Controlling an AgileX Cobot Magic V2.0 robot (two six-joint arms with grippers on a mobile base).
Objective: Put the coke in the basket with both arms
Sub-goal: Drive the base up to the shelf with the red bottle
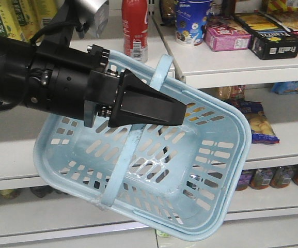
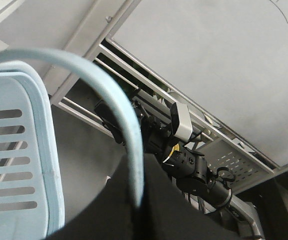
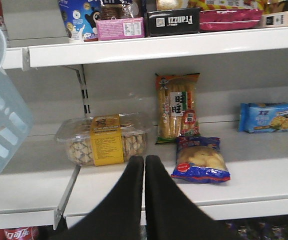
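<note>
Coke on shelf; L fingers clamp basket handle; only wrist cam shows R fingers closed.

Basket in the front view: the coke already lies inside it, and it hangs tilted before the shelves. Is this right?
No. The front view shows the coke standing on the upper shelf, not inside the basket, which holds nothing. The rest is right.

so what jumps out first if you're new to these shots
The light blue basket, hanging tilted in mid-air across the front view, with the left gripper clamped on its handle. Behind it the red coke stands on the upper shelf, while the right gripper points shut at the snacks.
</note>
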